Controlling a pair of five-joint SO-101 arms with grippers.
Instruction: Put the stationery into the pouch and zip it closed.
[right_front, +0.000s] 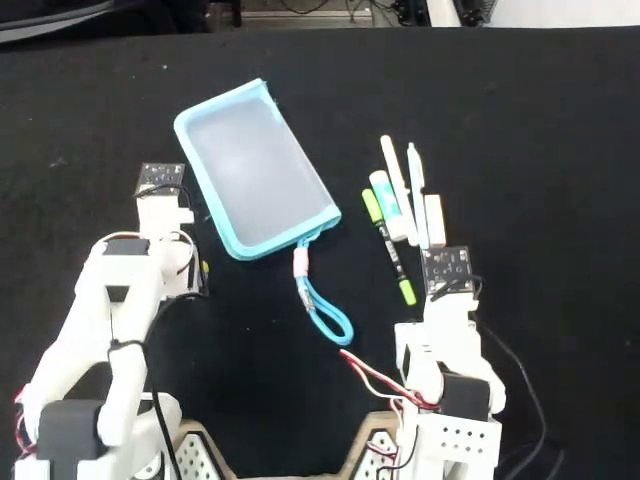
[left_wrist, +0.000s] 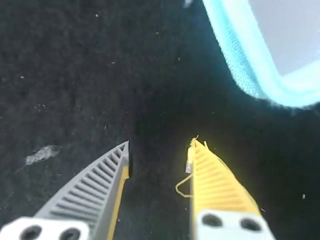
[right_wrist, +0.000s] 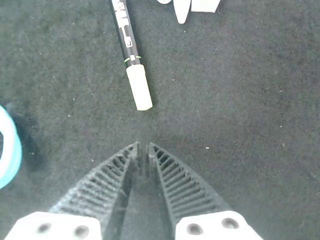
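– Black cloth (right_front: 520, 100) is lying under everything, and the pouch (right_front: 255, 170) is resting flat on it on the left arm's side, its blue wrist strap (right_front: 325, 312) trailing back toward the arms. Where is the stationery (right_front: 398, 205) sitting?

– It is lying in a tight cluster just beside the pouch, on the right arm's side: white pens (right_front: 397, 185) and a black marker (right_front: 390, 248) with green ends, all outside the pouch.

– So nothing is going in yet?

– I am judging that the task is only beginning. The left gripper (left_wrist: 159, 155) is hovering over bare cloth near the pouch's edge, fingers spread apart and holding nothing. The right gripper (right_wrist: 142, 147) is sitting just short of the marker's pale cap (right_wrist: 138, 89), fingers pressed nearly together, also empty.

– What is the next move asking for?

– Probably the right gripper is needing to spread before closing on the marker, with the left steadying the pouch. Whether the zip is standing open, I am not managing to tell.
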